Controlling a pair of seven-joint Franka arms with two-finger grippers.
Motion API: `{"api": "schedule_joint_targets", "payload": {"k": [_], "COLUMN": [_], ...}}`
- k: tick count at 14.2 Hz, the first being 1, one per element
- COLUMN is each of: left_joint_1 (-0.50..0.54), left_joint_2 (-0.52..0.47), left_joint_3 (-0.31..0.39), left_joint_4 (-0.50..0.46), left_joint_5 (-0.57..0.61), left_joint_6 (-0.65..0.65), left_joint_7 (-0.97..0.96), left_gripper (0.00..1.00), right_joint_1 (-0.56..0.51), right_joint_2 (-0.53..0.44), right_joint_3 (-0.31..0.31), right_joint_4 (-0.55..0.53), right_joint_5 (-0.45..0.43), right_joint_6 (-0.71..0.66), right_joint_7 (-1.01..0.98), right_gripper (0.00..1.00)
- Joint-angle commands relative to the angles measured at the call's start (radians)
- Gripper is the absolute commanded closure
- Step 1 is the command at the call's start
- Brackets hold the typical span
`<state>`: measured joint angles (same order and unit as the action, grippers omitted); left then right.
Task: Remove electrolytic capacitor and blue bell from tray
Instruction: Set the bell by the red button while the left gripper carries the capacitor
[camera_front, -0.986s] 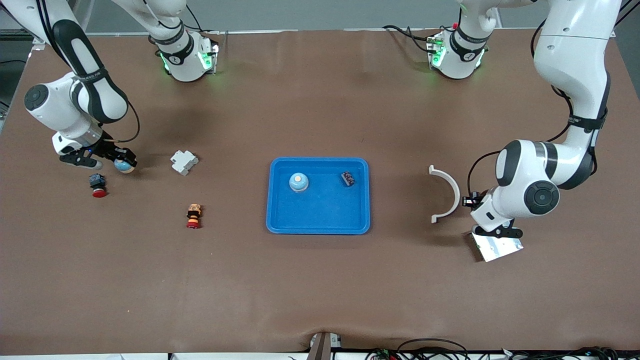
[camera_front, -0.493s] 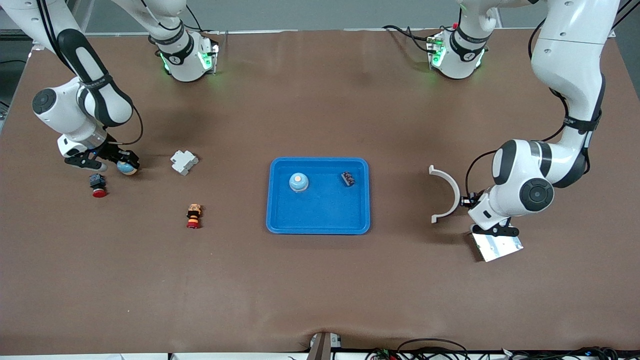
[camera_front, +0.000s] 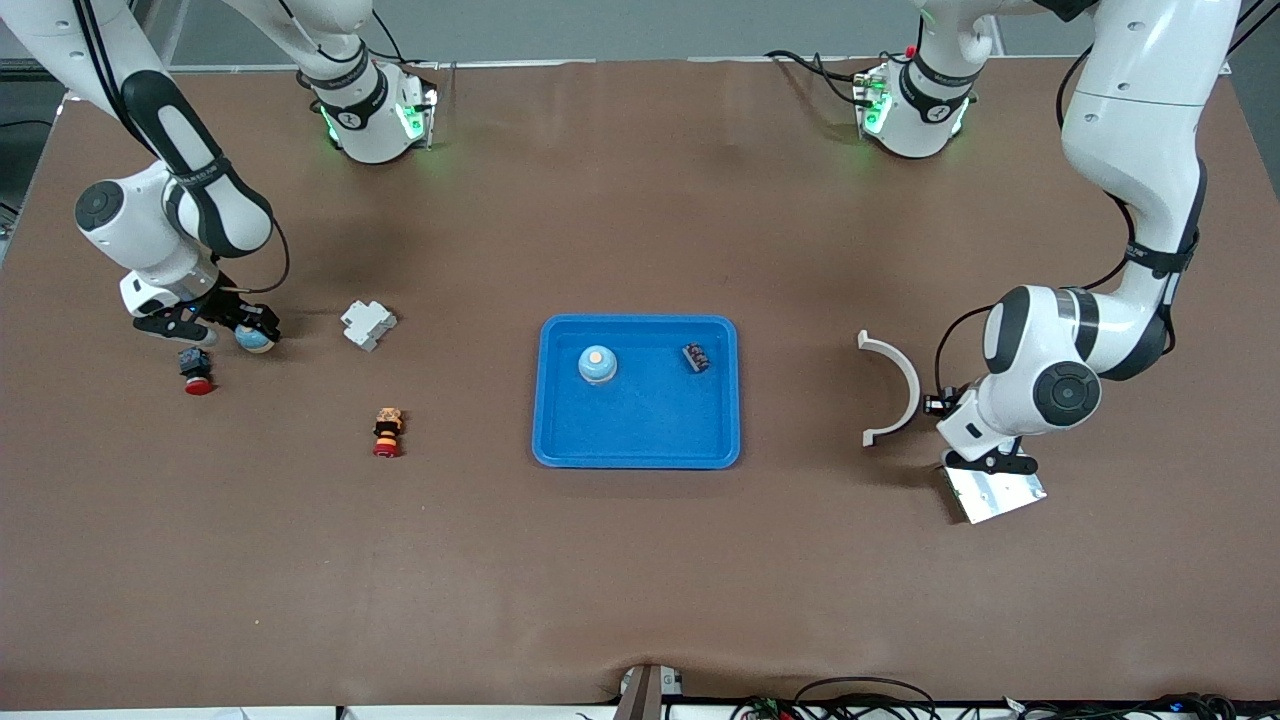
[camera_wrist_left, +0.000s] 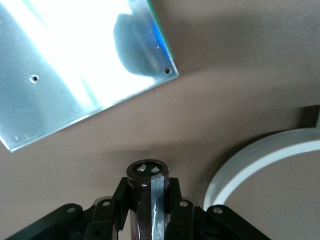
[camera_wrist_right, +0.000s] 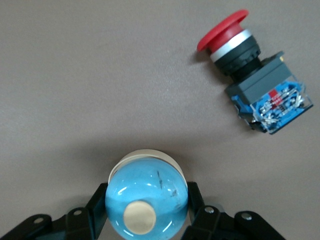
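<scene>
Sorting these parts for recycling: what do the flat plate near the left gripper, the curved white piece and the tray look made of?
Flat plate: bare metal, likely aluminium; mirror-like glare, small drilled holes.
Curved white piece: probably plastic; matte, even white.
Tray: probably plastic; uniform blue, soft sheen, rounded rim.

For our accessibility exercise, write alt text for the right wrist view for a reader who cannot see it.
The right gripper is shut on a blue bell with a cream button, just above the brown table. A red-capped push button switch lies on its side nearby.
</scene>
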<state>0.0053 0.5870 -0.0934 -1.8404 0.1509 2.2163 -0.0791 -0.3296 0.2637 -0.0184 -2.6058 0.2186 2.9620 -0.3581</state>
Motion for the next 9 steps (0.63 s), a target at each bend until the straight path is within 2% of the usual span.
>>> {"api": "schedule_joint_targets", "payload": {"k": [1, 2, 3, 4, 7, 9], "left_joint_1": [0.005, 0.005, 0.004, 0.004, 0.002, 0.002], "left_joint_2": [0.008, 0.011, 0.011, 0.013, 0.019, 0.022], "left_joint_3": [-0.003, -0.006, -0.006, -0.006, -0.006, -0.006], "left_joint_4": [-0.01, -0.011, -0.013, -0.013, -0.013, -0.013], "left_joint_5": [0.022, 0.022, 0.022, 0.024, 0.022, 0.022], "left_joint_6": [0.031, 0.032, 0.032, 0.032, 0.039, 0.043], "left_joint_7": [0.001, -0.008, -0.013, -0.015, -0.015, -0.015], "left_gripper": [1.0, 1.0, 1.0, 1.0, 1.0, 1.0], "right_joint_1": [-0.013, -0.013, -0.014, -0.016, -0.013, -0.009], "right_joint_2": [0.043, 0.043, 0.043, 0.04, 0.019, -0.03], "right_joint_3": [0.006, 0.006, 0.006, 0.006, 0.006, 0.006], "right_joint_4": [0.01, 0.013, 0.018, 0.018, 0.035, 0.036], "right_joint_5": [0.024, 0.024, 0.024, 0.024, 0.024, 0.024], "right_joint_6": [0.032, 0.031, 0.029, 0.028, 0.011, -0.055], "right_joint_7": [-0.025, -0.025, -0.024, -0.024, -0.05, -0.048], "right_gripper": [1.0, 0.73, 0.07, 0.0, 0.0, 0.0]}}
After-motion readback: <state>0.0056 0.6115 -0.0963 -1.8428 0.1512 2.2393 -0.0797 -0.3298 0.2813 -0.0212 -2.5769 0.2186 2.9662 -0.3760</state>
